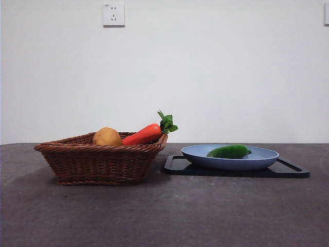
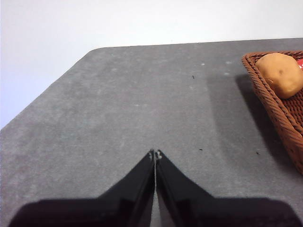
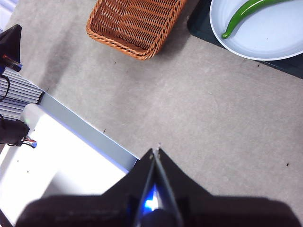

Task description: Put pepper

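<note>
The dark green pepper (image 1: 229, 151) lies in a light blue plate (image 1: 205, 154) that sits on a black tray (image 1: 177, 165), right of centre in the front view. It also shows in the right wrist view (image 3: 246, 15), lying on the plate (image 3: 279, 38). My right gripper (image 3: 156, 151) is shut and empty, held above bare table well away from the plate. My left gripper (image 2: 155, 154) is shut and empty over bare table, beside the basket's end. Neither arm shows in the front view.
A brown wicker basket (image 1: 97, 159) stands left of the tray and holds a yellow-brown potato (image 1: 107, 137) and an orange-red carrot (image 1: 144, 134) with green leaves. The table's edge and a white surface (image 3: 61, 161) lie below the right gripper.
</note>
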